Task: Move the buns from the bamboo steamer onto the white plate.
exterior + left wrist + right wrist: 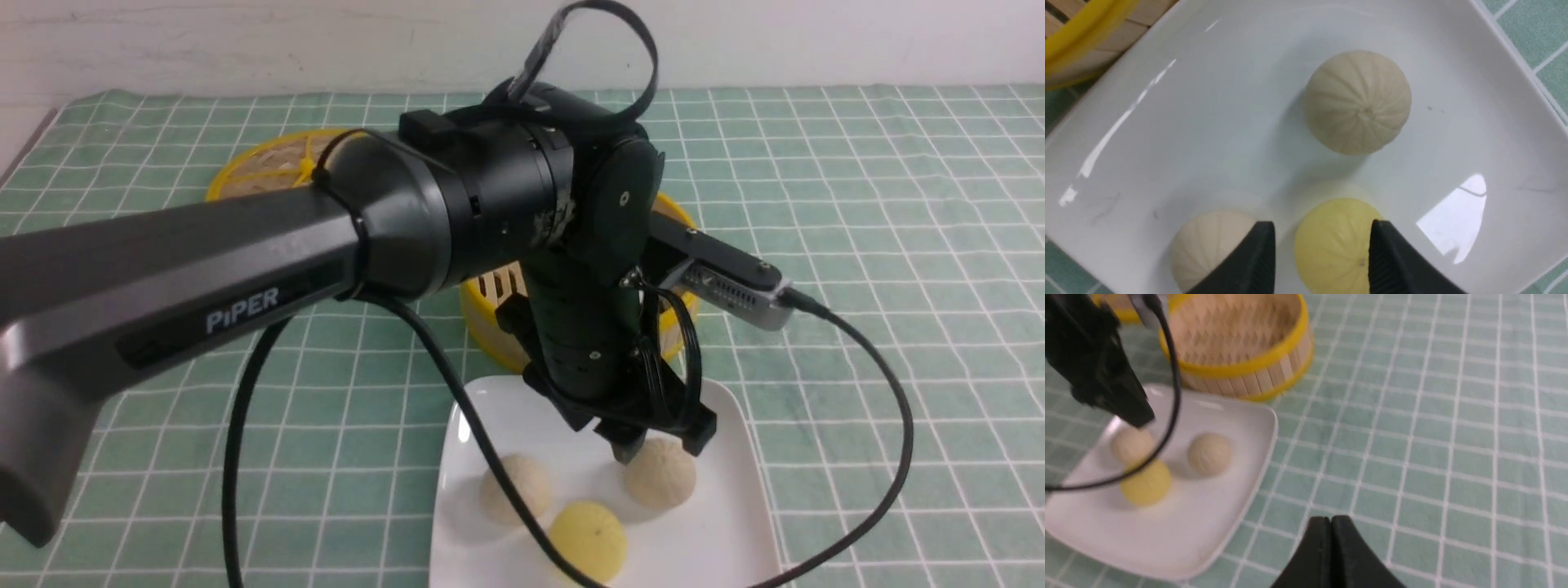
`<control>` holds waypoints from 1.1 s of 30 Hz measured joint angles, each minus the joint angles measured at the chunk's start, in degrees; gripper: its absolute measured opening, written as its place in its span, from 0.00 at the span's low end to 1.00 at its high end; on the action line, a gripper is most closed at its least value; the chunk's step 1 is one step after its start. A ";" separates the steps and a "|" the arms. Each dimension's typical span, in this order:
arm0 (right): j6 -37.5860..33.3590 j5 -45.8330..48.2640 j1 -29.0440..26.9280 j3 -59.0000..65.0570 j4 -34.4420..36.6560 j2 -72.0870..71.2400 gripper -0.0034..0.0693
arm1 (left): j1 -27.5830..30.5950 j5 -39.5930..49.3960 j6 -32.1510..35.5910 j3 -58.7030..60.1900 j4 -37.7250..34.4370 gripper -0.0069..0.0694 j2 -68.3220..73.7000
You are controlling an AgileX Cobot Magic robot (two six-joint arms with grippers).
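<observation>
Lifting straight up should spare the buns (660,482) on the plate (490,408) a nudge from the left gripper (1322,223), spread and empty; the right gripper (1332,522) is clenched on nothing.

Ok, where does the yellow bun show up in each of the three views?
Front view: yellow bun on the white plate, nearest the camera, between two pleated buns.
Left wrist view: yellow bun framed between the left gripper's open fingers.
Right wrist view: yellow bun on the plate, crossed by the black cable.
Shared landmark: the bamboo steamer beside the plate.
</observation>
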 joint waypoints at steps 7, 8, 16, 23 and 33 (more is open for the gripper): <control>-6.51 -22.98 0.00 13.00 4.66 -0.62 0.03 | 0.06 2.63 0.00 -0.06 -0.97 0.26 0.00; -8.22 -24.18 0.00 13.71 5.89 -0.25 0.03 | 0.06 2.84 0.00 -0.06 -0.97 0.23 0.00; -15.30 -27.19 0.00 15.14 11.59 1.06 0.03 | 0.06 4.10 0.00 -0.06 -1.54 0.13 0.00; -16.10 -27.19 0.00 15.14 11.67 1.06 0.03 | 0.06 5.70 0.00 -0.06 -1.87 0.13 0.00; -16.10 -27.19 0.00 15.14 11.80 1.06 0.04 | 0.06 6.39 -2.42 -0.06 -2.30 0.13 0.00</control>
